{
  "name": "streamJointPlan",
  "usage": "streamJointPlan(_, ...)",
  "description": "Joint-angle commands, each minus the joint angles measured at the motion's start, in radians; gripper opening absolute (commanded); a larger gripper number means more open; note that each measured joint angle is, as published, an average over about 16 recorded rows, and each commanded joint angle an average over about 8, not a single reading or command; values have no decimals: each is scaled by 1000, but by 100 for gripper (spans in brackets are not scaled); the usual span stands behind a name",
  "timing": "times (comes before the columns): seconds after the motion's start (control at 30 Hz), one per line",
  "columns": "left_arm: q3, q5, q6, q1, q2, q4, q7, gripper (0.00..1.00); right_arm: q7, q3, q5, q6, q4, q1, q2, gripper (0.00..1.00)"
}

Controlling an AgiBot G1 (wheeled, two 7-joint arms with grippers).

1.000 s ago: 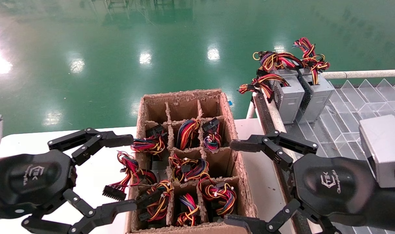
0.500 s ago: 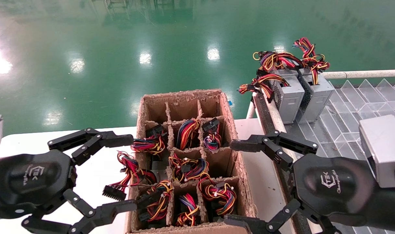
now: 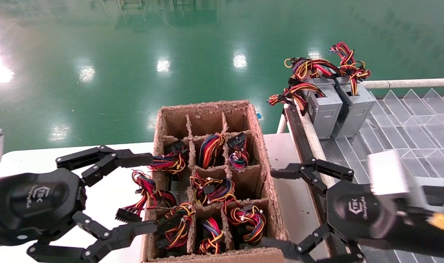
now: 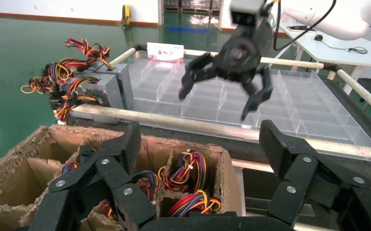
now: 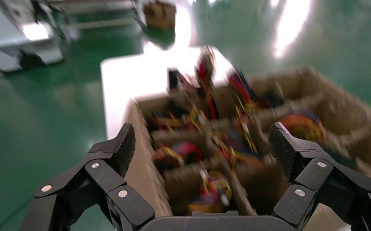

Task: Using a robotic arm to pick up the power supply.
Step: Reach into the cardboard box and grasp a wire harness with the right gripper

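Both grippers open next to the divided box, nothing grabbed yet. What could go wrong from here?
1. Wire bundles spill across neighbouring cells of the cardboard box; lifting one power supply may drag another.
2. The left gripper hangs open beside a loose harness trailing over the box wall; a finger could snag it.
3. The right gripper, open, sits close to the box's side wall and could knock it.

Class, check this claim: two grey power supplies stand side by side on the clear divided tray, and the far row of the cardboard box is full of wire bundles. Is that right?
Not quite. In the head view the cardboard box's far row is empty; the wire bundles fill the rows nearer the robot. The two power supplies do stand side by side on the clear divided tray.
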Motion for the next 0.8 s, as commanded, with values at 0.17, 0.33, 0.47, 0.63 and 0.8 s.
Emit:
streamJointPlan(0.17,0,0,0,0,0,0,0,0,27,-28,-65,53,-1,-15,-15,38)
streamJointPlan(0.33,0,0,0,0,0,0,0,0,43,-51,-101,81,-1,-32,-33,0)
streamJointPlan(0.47,0,0,0,0,0,0,0,0,54,-67,-123,94,2,-43,-47,0)
streamJointPlan(0.63,0,0,0,0,0,0,0,0,69,-80,-138,109,1,-48,-63,0)
streamJointPlan(0.8,0,0,0,0,0,0,0,0,69,-79,-141,134,-16,-63,-74,0)
